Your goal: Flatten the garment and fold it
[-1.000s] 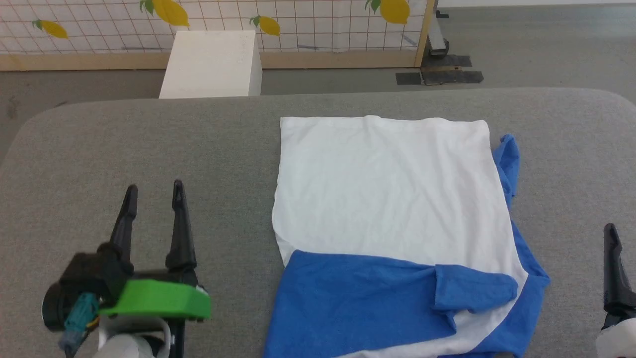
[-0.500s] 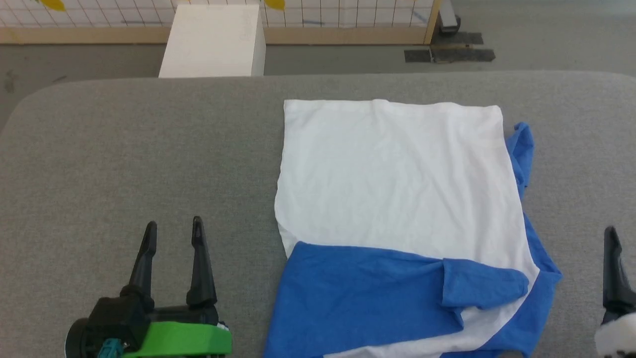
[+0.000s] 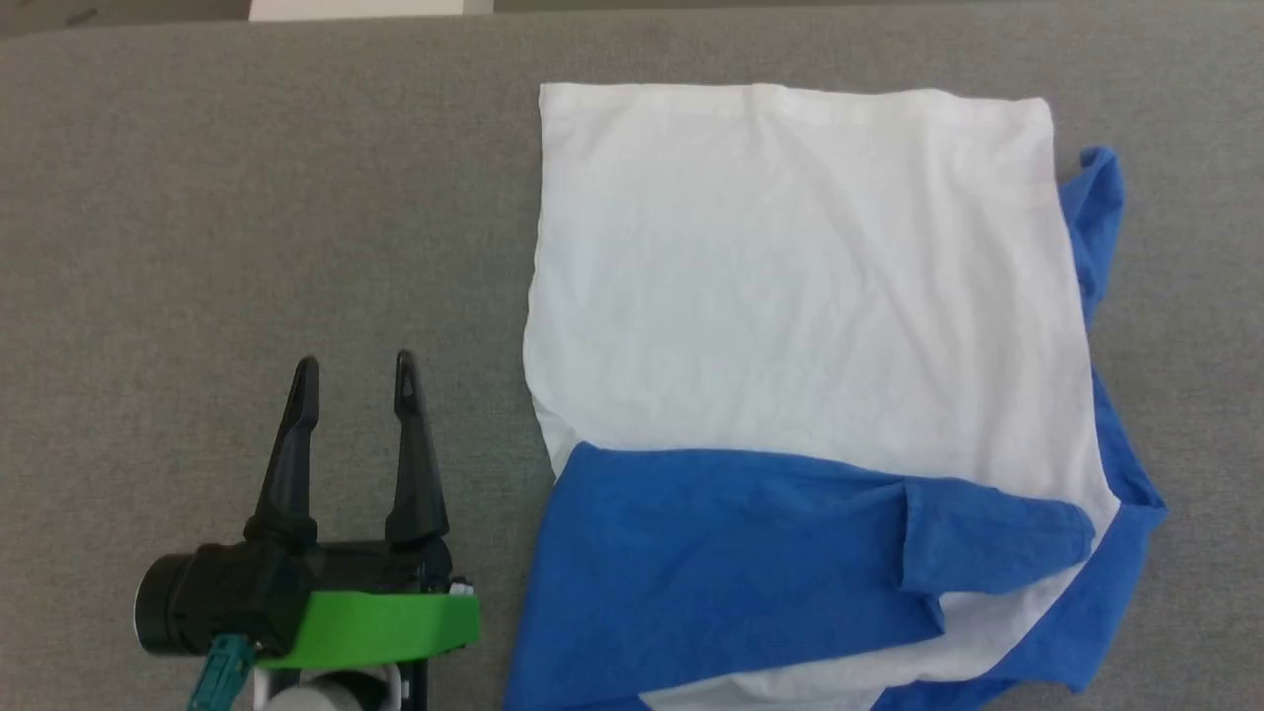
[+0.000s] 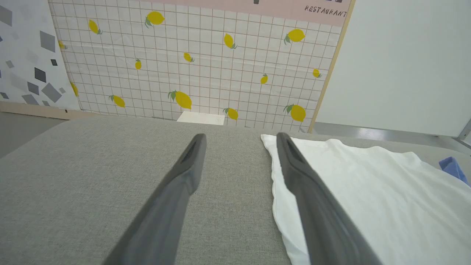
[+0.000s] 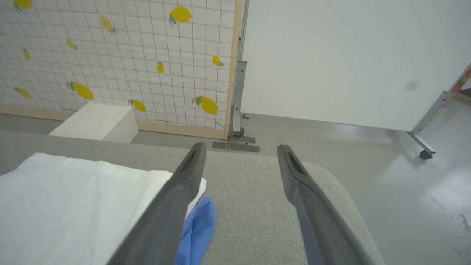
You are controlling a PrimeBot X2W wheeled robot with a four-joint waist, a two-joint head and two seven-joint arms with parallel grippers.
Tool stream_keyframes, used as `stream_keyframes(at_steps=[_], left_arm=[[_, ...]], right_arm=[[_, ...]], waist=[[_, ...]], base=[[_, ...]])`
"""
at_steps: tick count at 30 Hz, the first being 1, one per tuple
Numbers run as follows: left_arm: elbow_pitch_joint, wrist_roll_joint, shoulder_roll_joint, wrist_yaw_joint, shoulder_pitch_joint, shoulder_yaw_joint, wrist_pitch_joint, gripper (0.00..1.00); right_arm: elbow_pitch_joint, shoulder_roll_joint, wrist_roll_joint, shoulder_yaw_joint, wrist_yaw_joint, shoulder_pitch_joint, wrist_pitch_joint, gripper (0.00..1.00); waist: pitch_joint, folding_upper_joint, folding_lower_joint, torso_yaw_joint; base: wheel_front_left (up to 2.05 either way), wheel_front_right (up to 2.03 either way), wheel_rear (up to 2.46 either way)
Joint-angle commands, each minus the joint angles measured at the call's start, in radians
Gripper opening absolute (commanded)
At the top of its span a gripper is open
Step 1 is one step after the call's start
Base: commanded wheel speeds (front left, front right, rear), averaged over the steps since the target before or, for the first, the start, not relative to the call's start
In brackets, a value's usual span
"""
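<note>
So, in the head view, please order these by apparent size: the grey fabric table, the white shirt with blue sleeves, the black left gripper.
1. Grey fabric table, largest.
2. White shirt with blue sleeves.
3. Black left gripper, smallest, although probably nearer the camera.

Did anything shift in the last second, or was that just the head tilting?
Mostly the head camera tipping down: the whole picture slid, not the garment, which lies as before, blue sleeve folded across its near part. The left gripper seems to have edged toward the garment's left edge, open and empty. The right gripper is open too. Nothing taken or let go.
</note>
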Motion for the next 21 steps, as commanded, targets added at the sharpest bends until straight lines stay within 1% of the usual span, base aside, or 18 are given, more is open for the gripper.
stream_keyframes(at_steps=[1,3,8,13,18,19,21], left_arm=[[-0.003,0.011,-0.006,-0.010,-0.026,0.004,-0.004,1.00],[-0.004,0.023,-0.012,-0.016,-0.043,0.004,-0.004,1.00],[-0.006,0.051,-0.021,-0.031,-0.075,-0.003,-0.004,1.00],[-0.001,0.066,-0.033,-0.045,-0.097,-0.016,-0.004,1.00],[0.004,0.081,-0.041,-0.052,-0.110,-0.021,-0.004,1.00],[0.005,0.083,-0.041,-0.053,-0.112,-0.021,-0.004,1.00],[0.006,0.085,-0.041,-0.056,-0.114,-0.020,-0.004,1.00]], right_arm=[[0.027,-0.021,0.008,0.020,-0.002,-0.043,0.016,1.00],[0.080,-0.048,0.021,0.054,-0.002,-0.104,0.053,1.00],[0.203,-0.076,0.047,0.089,-0.002,-0.203,0.161,1.00],[0.285,-0.092,0.048,0.111,-0.002,-0.226,0.226,1.00],[0.331,-0.091,0.046,0.126,-0.002,-0.219,0.244,1.00],[0.343,-0.088,0.044,0.130,-0.002,-0.215,0.243,0.82],[0.362,-0.082,0.049,0.141,-0.002,-0.210,0.242,0.27]], waist=[[0.098,0.0000,0.0000,0.004],[0.128,0.0000,0.0000,0.010],[0.188,0.0000,0.0000,0.030],[0.225,0.0000,0.0000,0.055],[0.243,0.0000,0.0000,0.076],[0.244,0.0000,0.0000,0.080],[0.244,0.0000,0.0000,0.087]], base=[[0.00,0.00,0.00],[0.00,0.00,0.00],[0.00,0.00,0.00],[0.00,0.00,0.00],[0.00,0.00,0.00],[0.00,0.00,0.00],[0.00,0.00,0.00]])
